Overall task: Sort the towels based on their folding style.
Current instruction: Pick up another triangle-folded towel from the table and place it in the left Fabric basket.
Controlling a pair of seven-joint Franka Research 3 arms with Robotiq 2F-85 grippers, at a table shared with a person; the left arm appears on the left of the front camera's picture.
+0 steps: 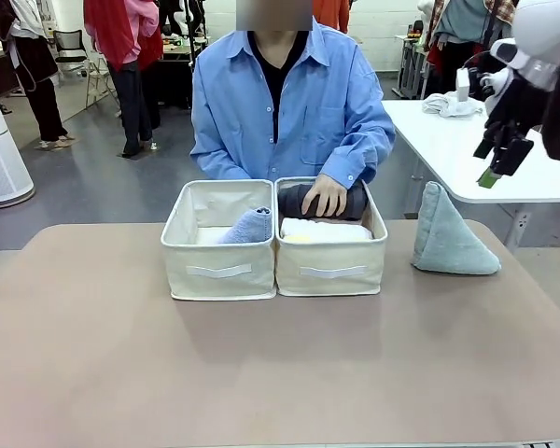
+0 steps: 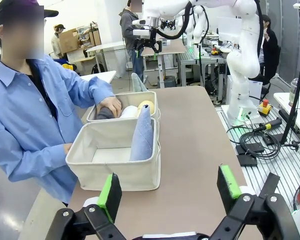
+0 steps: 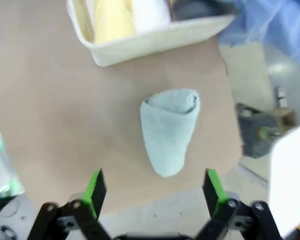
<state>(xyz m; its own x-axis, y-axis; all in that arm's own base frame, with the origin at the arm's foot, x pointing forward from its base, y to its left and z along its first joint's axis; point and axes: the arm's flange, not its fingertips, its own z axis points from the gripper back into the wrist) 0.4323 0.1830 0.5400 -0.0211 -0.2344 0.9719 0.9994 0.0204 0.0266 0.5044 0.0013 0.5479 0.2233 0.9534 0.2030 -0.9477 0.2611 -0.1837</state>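
the right gripper [image 3: 153,186] is hovering wide open and empty above a pale teal cone-shaped terry towel [image 3: 167,130] standing on the tan table [image 3: 50,100] beside a cream fabric bin [image 3: 155,37].

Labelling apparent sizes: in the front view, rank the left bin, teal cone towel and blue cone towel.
1. left bin
2. teal cone towel
3. blue cone towel, though the bin hides its base, so its full size is unsure.
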